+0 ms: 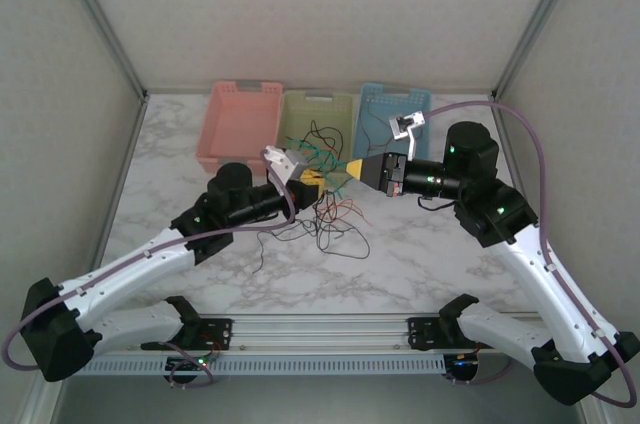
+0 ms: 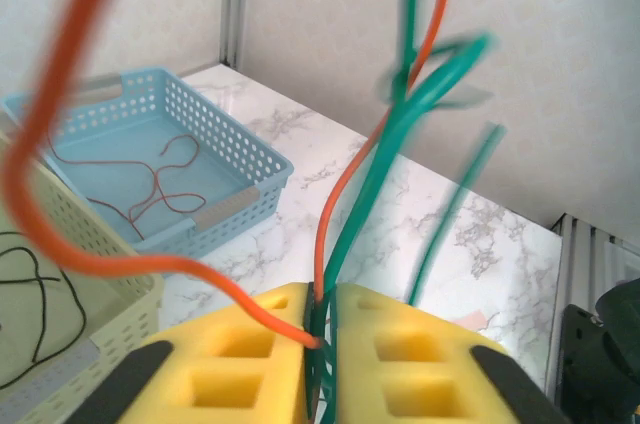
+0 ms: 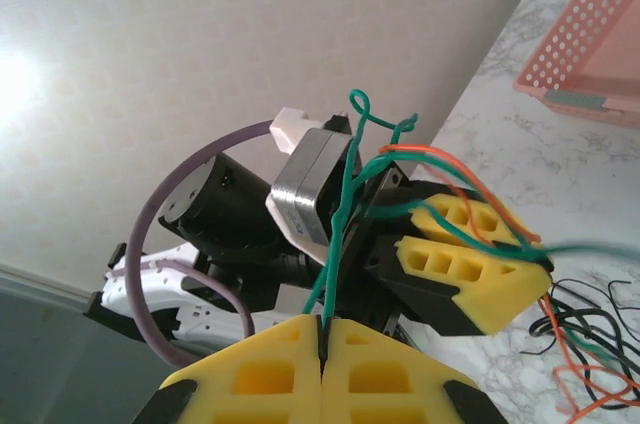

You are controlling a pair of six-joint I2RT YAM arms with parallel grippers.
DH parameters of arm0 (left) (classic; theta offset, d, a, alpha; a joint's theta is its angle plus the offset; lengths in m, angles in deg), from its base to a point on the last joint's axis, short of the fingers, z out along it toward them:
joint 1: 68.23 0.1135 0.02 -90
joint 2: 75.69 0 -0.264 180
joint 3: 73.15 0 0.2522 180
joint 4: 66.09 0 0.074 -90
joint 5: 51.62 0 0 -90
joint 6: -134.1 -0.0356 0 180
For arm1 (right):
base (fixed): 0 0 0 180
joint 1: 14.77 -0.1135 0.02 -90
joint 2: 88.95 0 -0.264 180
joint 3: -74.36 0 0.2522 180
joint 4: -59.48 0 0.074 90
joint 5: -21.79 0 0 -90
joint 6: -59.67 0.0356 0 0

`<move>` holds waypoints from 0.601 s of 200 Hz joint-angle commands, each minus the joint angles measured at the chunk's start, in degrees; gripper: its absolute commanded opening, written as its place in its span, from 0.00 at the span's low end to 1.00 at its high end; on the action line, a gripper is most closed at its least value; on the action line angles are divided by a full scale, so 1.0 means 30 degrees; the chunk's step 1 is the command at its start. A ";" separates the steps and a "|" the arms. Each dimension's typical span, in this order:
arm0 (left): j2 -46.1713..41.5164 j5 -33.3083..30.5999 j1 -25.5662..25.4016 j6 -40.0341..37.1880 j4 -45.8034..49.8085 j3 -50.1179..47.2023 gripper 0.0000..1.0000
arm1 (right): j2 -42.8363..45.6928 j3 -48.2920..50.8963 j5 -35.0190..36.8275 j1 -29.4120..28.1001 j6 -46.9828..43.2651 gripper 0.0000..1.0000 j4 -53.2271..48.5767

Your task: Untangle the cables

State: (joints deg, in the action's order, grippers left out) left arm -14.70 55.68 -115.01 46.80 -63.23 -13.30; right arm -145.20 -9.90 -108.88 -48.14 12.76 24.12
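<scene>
The marbled worktop (image 1: 430, 264) is bounded by pale walls (image 1: 60, 94) on three sides. Its far edge is lined by a pink basket (image 1: 240, 129), a yellow-green basket (image 1: 300, 112) and a blue basket (image 1: 385, 96), set side by side. Open room is found on the near half of the worktop, between the two arms. The cables (image 1: 335, 229) are found near the middle, just in front of the yellow-green basket: a loose tangle of black, red-brown and orange strands is spread on the marble, while green strands are held up between the two grippers. The left gripper (image 1: 312, 178) is seen with its yellow fingers (image 2: 250, 364) pressed together on a bundle of green cable and one orange strand. The right gripper (image 1: 352, 172), close by and facing it, is seen with its fingers (image 3: 390, 384) clamped on a single green strand. A thin red-brown strand is seen lying in the blue basket, and a black one in the yellow-green basket. The space in front of the baskets is crowded by both wrists and by the lilac hose (image 3: 160, 206) looping beside the left wrist.
</scene>
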 commanded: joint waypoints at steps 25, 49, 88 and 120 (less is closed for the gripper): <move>-0.1374 -0.1196 -0.0137 0.0205 -0.0353 -0.0875 0.00 | 0.0205 -0.0390 0.0342 -0.0055 -0.0322 0.00 0.0499; -0.1854 -0.2224 -0.0137 0.0418 -0.0139 -0.1462 0.00 | 0.0215 -0.0621 0.0738 -0.0041 -0.0635 0.00 0.0224; -0.3004 -0.5132 -0.0137 0.1356 0.1227 -0.2114 0.00 | -0.0107 -0.1886 0.2191 -0.0020 -0.2933 0.00 -0.2227; -0.4309 -0.7696 -0.0137 0.1874 0.3670 -0.2212 0.00 | -0.0667 -0.3500 0.3904 0.0001 -0.6621 0.00 -0.5552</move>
State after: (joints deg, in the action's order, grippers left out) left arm -24.30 41.30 -115.04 49.96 -58.42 -19.01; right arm -146.55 -15.67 -102.62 -48.18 3.38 15.11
